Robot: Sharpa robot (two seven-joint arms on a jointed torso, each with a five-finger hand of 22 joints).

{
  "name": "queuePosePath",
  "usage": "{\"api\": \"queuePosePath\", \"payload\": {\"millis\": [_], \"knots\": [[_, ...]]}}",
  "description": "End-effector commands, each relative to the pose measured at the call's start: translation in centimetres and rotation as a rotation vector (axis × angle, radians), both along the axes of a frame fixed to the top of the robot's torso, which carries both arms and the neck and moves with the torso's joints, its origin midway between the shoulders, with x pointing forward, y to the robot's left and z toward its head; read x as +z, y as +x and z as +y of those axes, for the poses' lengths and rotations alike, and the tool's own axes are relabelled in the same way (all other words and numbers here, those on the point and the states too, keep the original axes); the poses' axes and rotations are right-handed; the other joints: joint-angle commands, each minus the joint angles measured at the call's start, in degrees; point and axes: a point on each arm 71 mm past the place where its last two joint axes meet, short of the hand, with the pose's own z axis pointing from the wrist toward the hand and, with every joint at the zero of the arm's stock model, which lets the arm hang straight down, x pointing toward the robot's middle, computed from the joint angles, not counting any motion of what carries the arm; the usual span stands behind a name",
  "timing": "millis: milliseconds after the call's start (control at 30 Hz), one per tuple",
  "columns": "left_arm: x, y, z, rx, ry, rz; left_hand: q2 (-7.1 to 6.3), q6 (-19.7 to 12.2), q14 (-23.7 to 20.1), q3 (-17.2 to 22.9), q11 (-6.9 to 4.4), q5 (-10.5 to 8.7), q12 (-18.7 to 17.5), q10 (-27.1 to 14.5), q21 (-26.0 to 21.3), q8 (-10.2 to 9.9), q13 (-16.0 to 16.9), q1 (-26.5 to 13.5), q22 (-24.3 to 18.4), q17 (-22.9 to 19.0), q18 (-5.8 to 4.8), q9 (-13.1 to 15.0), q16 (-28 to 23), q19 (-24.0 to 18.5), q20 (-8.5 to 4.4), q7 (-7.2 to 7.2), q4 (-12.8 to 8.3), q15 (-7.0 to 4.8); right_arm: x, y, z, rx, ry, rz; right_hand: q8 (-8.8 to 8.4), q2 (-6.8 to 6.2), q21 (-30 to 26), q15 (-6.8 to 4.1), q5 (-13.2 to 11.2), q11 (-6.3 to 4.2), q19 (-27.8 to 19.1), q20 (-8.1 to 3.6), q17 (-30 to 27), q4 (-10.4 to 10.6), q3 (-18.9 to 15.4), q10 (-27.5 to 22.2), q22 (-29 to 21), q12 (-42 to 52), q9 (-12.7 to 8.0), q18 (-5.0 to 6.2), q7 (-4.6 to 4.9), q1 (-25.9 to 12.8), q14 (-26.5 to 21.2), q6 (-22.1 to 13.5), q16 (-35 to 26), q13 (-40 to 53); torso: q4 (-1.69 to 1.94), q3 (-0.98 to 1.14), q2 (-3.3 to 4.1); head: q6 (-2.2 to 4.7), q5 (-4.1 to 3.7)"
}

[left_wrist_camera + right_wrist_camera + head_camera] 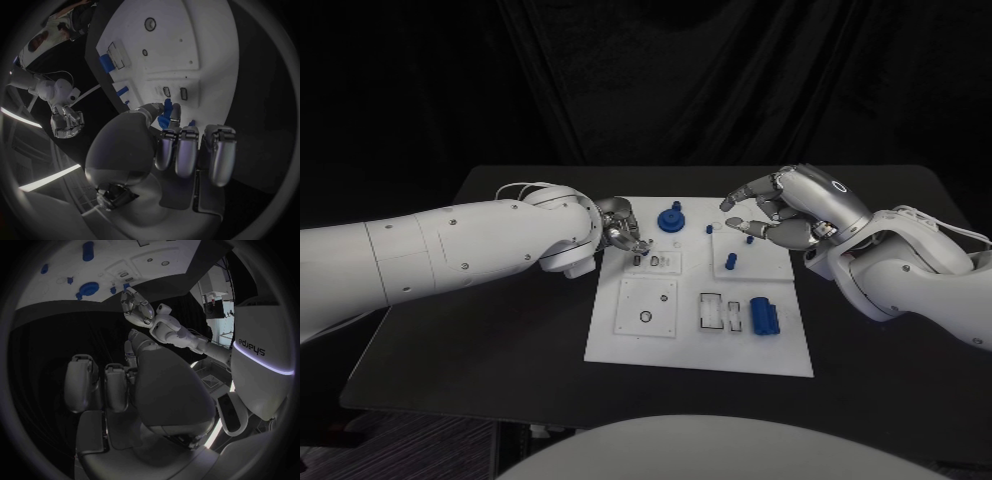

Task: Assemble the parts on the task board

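Left hand: the left hand (620,233) sits over the far left part of the task board (625,340); in the left wrist view (181,145) a small blue part (165,114) is pinched between thumb and a finger, the other fingers curled beside it.
Right hand: the right hand (783,212) hovers above the board's far right corner, fingers apart and bent, nothing in them.
Writing: upside-down letters on the robot's white body in the right wrist view; I cannot read them with certainty. No legible label on the board.
Task board: white rectangular plate in the middle of the black table (473,350), carrying smaller raised white plates with dark slots and round holes.
Round part: a blue base with a peg (672,219) stands at the far edge, between the hands.
Cylinder: a blue cylinder (763,315) lies at the near right, beside outlined rectangular recesses.
Small pieces: a blue pin (733,262) stands on the right plate near the right hand.
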Motion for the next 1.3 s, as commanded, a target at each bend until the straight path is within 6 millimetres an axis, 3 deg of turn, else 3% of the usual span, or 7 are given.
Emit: {"api": "queuePosePath", "payload": {"millis": [33, 300, 433, 667, 800, 1100, 1300], "knots": [[0.0, -0.2, -0.3, 0.011, 0.043, 0.01, 0.14, 2.4, 6.0, 7.5, -0.43, 0.26, 0.2, 5.8, -0.2, 0.3, 15.1, -0.7, 15.1, 15.1, -0.36, -0.2, -0.2, 6.0, -0.51, -1.98, -7.0, -0.34, 0.0, 0.1, 0.0, -0.015, -0.005, 0.004, 0.38, 0.09, 0.4, 0.44, 0.4, 0.32, 0.3, 0.08, 7.7, 0.2, 0.0, 1.9, 10.7, 0.2, 0.1, 0.58, 0.15, 0.6, 3.4, 0.5, 0.2, 11.1, -0.04, 0.06, -0.08, 0.0, 0.16], [0.1, -0.2, -1.4, 0.023, 0.026, -0.014, 0.08, 2.7, 6.0, 8.0, -0.52, 0.35, 0.2, 5.8, -0.2, 0.3, 15.1, -1.3, 15.1, 15.1, -0.36, -0.3, -0.2, 6.0, -0.71, -2.08, -7.3, -0.43, -0.1, 0.2, 0.0, -0.02, -0.011, 0.013, 0.25, 0.21, 0.3, 0.47, 1.2, 0.36, 0.3, 0.13, 7.6, 0.2, 0.2, 1.8, 10.7, 0.0, 0.1, 0.6, 0.18, 1.0, 3.5, 0.7, 0.2, 10.9, 0.2, 0.15, -0.12, 0.0, 0.0], [0.2, -0.1, -1.8, 0.04, 0.008, -0.039, 0.11, 2.7, 6.0, 8.2, -0.55, 0.41, 0.2, 5.8, -0.2, 0.3, 15.1, -1.6, 15.1, 15.1, -0.36, -0.4, -0.2, 6.0, -0.8, -2.09, -7.5, -0.46, -0.2, 0.3, 0.0, -0.022, -0.014, 0.018, 0.23, 0.24, 0.2, 0.48, 1.3, 0.38, 0.3, 0.13, 7.6, 0.2, 0.3, 1.7, 10.7, 0.0, 0.1, 0.62, 0.2, 1.1, 3.4, 0.7, 0.1, 10.8, 0.05, 0.1, -0.08, 0.0, -0.21], [0.1, -0.1, -2.2, 0.065, -0.024, -0.077, 0.22, 2.7, 6.0, 8.6, -0.57, 0.5, 0.2, 5.8, -0.2, 0.3, 15.1, -2.0, 15.1, 15.1, -0.36, -0.4, -0.2, 6.0, -0.91, -2.11, -7.6, -0.5, -0.4, 0.3, -0.2, -0.025, -0.02, 0.027, 0.21, 0.39, 0.1, 0.5, 1.5, 0.41, 0.3, 0.16, 7.5, 0.2, 0.4, 1.2, 10.7, -0.4, 0.1, 0.64, 0.22, 1.3, 3.4, 0.8, 0.1, 10.3, 0.06, 0.04, -0.1, 0.0, 0.34], [-0.1, 0.0, -2.3, 0.079, -0.027, -0.082, 0.23, 2.7, 6.0, 8.6, -0.57, 0.52, 0.2, 5.8, -0.2, 0.3, 15.1, -2.1, 15.1, 15.1, -0.36, -0.4, -0.2, 6.0, -0.93, -2.11, -7.7, -0.51, -0.5, 0.3, -0.3, -0.029, -0.023, 0.031, 0.2, 0.44, 0.1, 0.51, 1.6, 0.43, 0.2, 0.16, 7.5, 0.2, 0.4, 0.9, 10.7, -0.6, 0.1, 0.65, 0.23, 1.3, 3.4, 0.9, 0.0, 10.1, 0.06, 0.08, -0.11, 0.0, 0.58], [-1.0, -0.1, -1.8, 0.108, -0.015, -0.068, 0.2, 2.7, 6.0, 8.8, -0.6, 0.55, 0.2, 5.8, -0.2, 0.3, 15.1, -2.4, 15.1, 15.1, -0.36, -0.4, -0.2, 6.0, -1.0, -2.15, -7.8, -0.54, -0.6, 0.3, -0.5, -0.034, -0.028, 0.039, 0.2, 0.49, 0.1, 0.52, 1.7, 0.44, 0.3, 0.17, 7.4, 0.3, 0.5, 0.6, 10.7, -0.8, 0.1, 0.64, 0.25, 1.3, 3.4, 1.0, 0.0, 9.8, 0.21, 0.04, -0.18, 0.0, 0.12], [-1.7, -0.4, -1.6, 0.122, -0.02, -0.064, 0.17, 2.8, 6.0, 8.9, -0.62, 0.53, 0.2, 5.8, -0.2, 0.4, 15.1, -2.6, 15.1, 15.1, -0.36, -0.4, -0.2, 6.0, -1.04, -2.16, -7.8, -0.55, -0.7, 0.3, -0.6, -0.035, -0.029, 0.042, 0.19, 0.57, 0.0, 0.53, 1.7, 0.45, 0.2, 0.18, 7.4, 0.3, 0.5, 0.4, 10.6, -1.0, 0.1, 0.66, 0.25, 1.3, 3.4, 1.0, 0.0, 9.6, 0.04, 0.03, -0.22, 0.0, 0.25]]}}
